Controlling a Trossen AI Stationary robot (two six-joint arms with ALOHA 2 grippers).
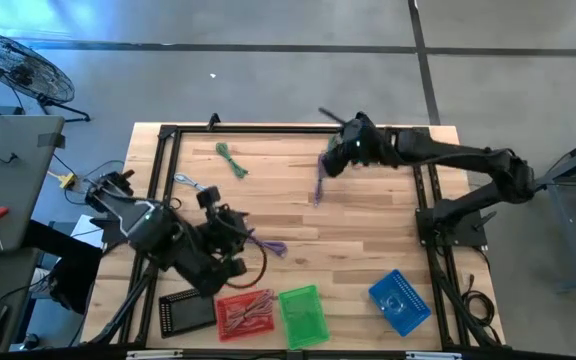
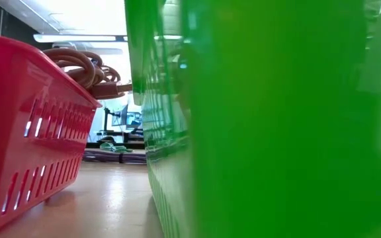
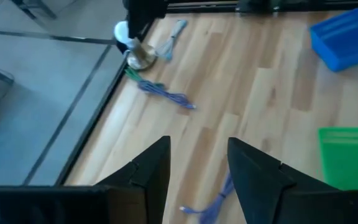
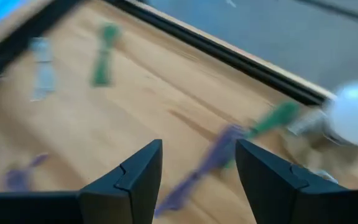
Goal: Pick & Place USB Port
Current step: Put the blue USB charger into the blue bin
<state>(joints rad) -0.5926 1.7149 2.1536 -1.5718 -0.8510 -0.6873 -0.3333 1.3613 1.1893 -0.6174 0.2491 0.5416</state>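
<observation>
Two claws, both with fingers spread, gripping nothing. Right claw (image 4: 199,149) over the far middle of the worktop (image 1: 368,230), just beside the far end of a purple USB cable (image 1: 318,186). Cable stretched on the wood, long axis running from far edge toward near edge, slightly slanted, near end pointing at the baskets. Left claw (image 3: 197,146) at the front left, a second purple cable (image 1: 266,244) just beside it. Green cable (image 1: 233,160) well apart, far left. Red basket (image 1: 246,313), green basket (image 1: 303,315) and blue basket (image 1: 400,300) along the near edge.
</observation>
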